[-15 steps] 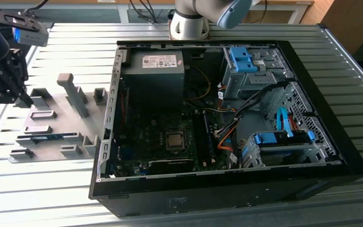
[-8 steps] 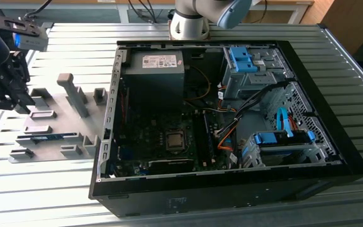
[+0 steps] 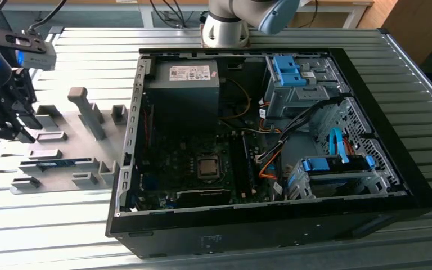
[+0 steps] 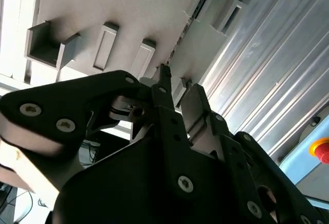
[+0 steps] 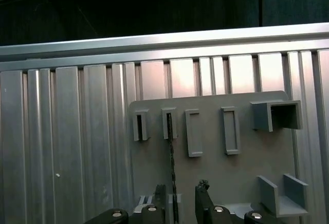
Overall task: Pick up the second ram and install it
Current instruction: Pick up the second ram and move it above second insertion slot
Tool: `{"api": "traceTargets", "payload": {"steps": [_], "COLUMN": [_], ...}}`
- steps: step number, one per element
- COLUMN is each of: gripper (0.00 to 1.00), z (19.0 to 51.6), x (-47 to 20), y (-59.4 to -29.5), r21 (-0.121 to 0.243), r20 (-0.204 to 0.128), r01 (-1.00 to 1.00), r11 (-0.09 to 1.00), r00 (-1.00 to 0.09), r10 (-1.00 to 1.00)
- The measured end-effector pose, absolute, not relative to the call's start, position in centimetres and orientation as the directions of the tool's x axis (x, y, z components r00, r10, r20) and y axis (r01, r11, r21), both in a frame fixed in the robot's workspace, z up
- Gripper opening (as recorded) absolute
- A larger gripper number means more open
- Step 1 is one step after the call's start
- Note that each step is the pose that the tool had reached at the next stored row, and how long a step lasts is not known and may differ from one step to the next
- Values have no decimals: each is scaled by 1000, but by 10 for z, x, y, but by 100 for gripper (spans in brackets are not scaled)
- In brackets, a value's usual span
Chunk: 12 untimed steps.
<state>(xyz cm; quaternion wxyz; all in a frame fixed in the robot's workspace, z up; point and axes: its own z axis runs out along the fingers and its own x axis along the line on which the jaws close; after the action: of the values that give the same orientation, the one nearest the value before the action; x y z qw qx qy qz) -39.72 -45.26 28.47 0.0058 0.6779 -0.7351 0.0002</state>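
The second ram (image 3: 54, 163) is a thin dark blue-green stick standing on edge in a slotted holder of the grey fixture plate (image 3: 66, 121), at the exterior view's left. It shows edge-on as a dark line in both wrist views (image 5: 170, 154) (image 4: 186, 24). My gripper (image 3: 9, 130) hangs above the plate's outer side, apart from the stick. Its fingers (image 5: 204, 197) are open with nothing between them, and in the first wrist view the ram's line runs toward the gap of the gripper (image 5: 180, 197). In the second wrist view the gripper (image 4: 178, 88) points at the stick's near end.
The open black computer case (image 3: 276, 225) lies at the exterior view's right of the plate, with the motherboard's dark slot rails (image 3: 240, 163) inside. A tall grey post (image 3: 88, 112) and several empty grey holders (image 5: 231, 130) stand on the plate. A ribbed aluminium table (image 3: 58, 225) lies underneath.
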Motion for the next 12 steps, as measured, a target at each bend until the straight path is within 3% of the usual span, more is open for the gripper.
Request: {"api": "traceTargets", "payload": {"steps": [3,12], "gripper": [43,43], "z": [284,283], "x": [-397,-397], "y": [-453,-453], "r21": [7,6], "r20": [9,9], "r01": [-997,-997], "r11": [81,81], "r00": [-81,-81], "r10": [-997,-997]}}
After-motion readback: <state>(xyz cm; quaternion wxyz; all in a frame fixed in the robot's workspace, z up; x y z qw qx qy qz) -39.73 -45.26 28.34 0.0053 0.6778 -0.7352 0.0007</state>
